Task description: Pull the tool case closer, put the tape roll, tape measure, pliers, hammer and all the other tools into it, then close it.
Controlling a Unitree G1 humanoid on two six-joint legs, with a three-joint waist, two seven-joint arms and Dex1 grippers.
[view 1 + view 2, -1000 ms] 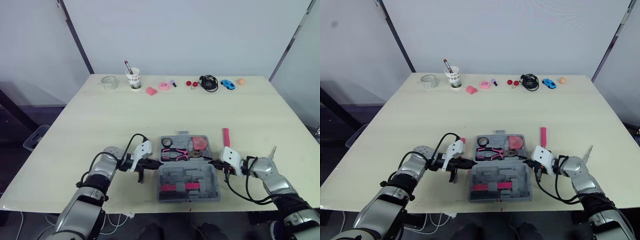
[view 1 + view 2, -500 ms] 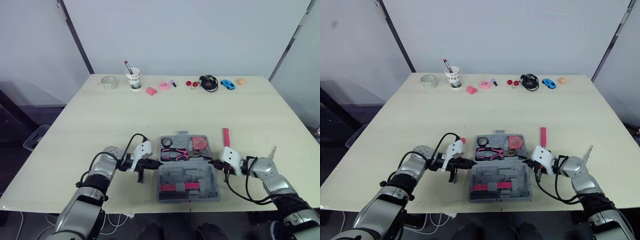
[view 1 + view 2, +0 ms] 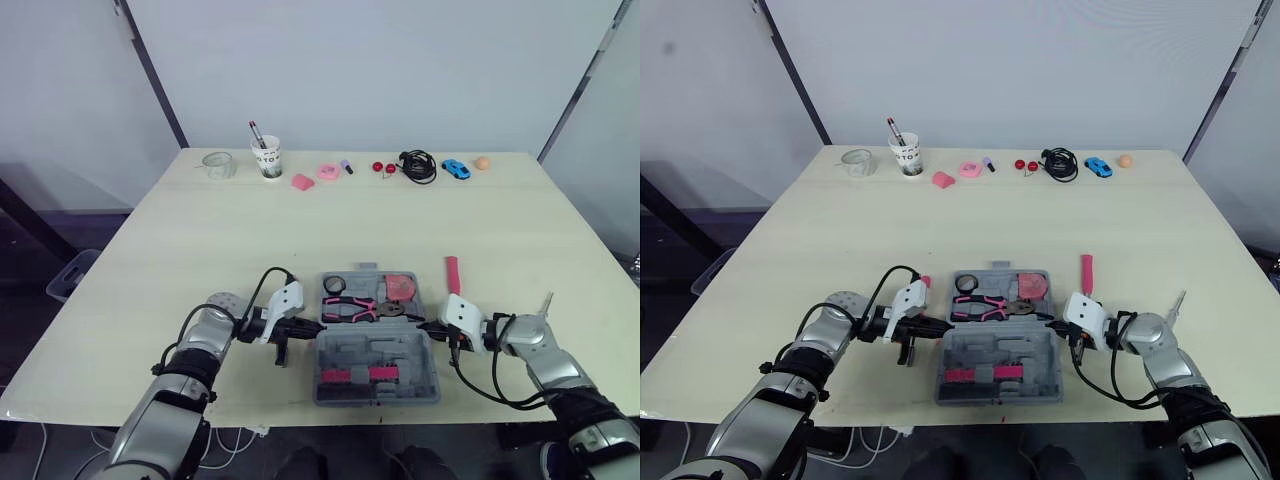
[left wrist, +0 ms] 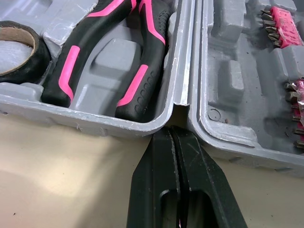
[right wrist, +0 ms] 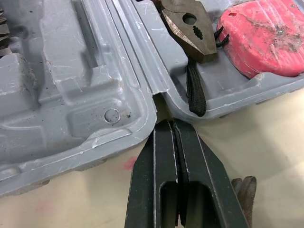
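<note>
Along the far edge of the pale table (image 3: 300,235), well apart from the work, a glass jar (image 3: 218,164), a paper cup (image 3: 267,158) with a pen in it, a coiled black cable (image 3: 418,165) and a blue toy car (image 3: 456,168) are being observed. A pink handle (image 3: 452,273) is being noted on the table just beside the far right corner of the tool case (image 3: 378,345). The case is being presented open and flat near the front edge, between both grippers. It is of grey moulded plastic, scuffed, with shaped recesses. Its far half is being occupied by a dark tape roll (image 4: 21,52), black-and-pink pliers (image 4: 114,61) and a red, rounded tape measure (image 5: 266,35); its near half is being occupied by pink bit strips (image 3: 358,375). The left gripper (image 4: 176,142) is being held empty, fingers pressed together, tips at the hinge notch on the case's left side. The right gripper (image 5: 167,130) is being held likewise at the right-hand notch.
</note>
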